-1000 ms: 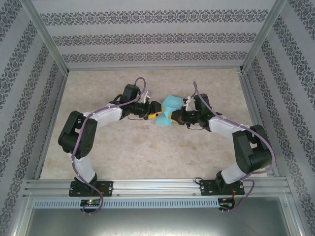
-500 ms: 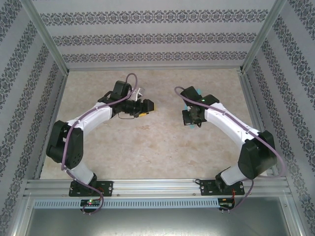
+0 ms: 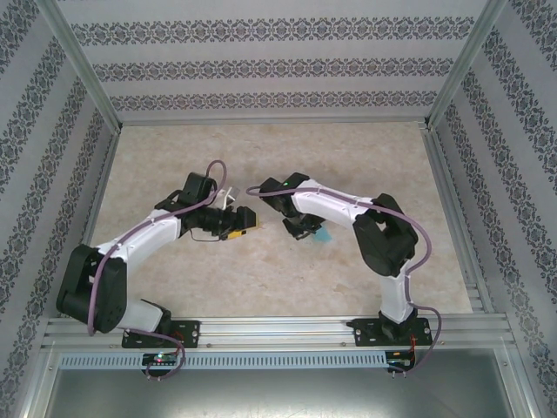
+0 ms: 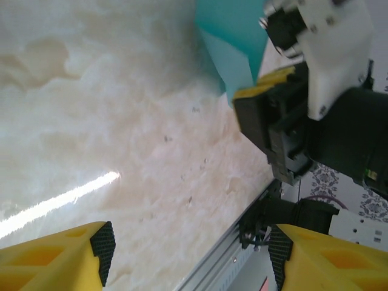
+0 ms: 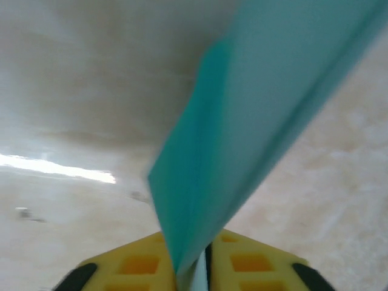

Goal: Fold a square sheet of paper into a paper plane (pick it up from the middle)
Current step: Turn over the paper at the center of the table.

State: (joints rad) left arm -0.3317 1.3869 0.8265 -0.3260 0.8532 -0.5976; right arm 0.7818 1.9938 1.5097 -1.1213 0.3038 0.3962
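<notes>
Releasing one edge of the folded turquoise-blue paper sheet [image 5: 260, 121], the yellow fingers [image 5: 254, 267] of your right gripper [image 5: 203, 251] are opening around it over the pale marbled tabletop [image 3: 261, 279]. Your left gripper [image 4: 188, 248] stands wide apart and empty just beside it. This slackening on the right could let the sheet slip and skew.

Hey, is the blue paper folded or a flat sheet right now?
Folded. The paper shows overlapping layers meeting along a crease, and it narrows to where the right tool is releasing it.

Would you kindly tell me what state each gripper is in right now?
Left gripper: open, holding nothing.
Right gripper: opening, letting go of the folded turquoise paper.
</notes>
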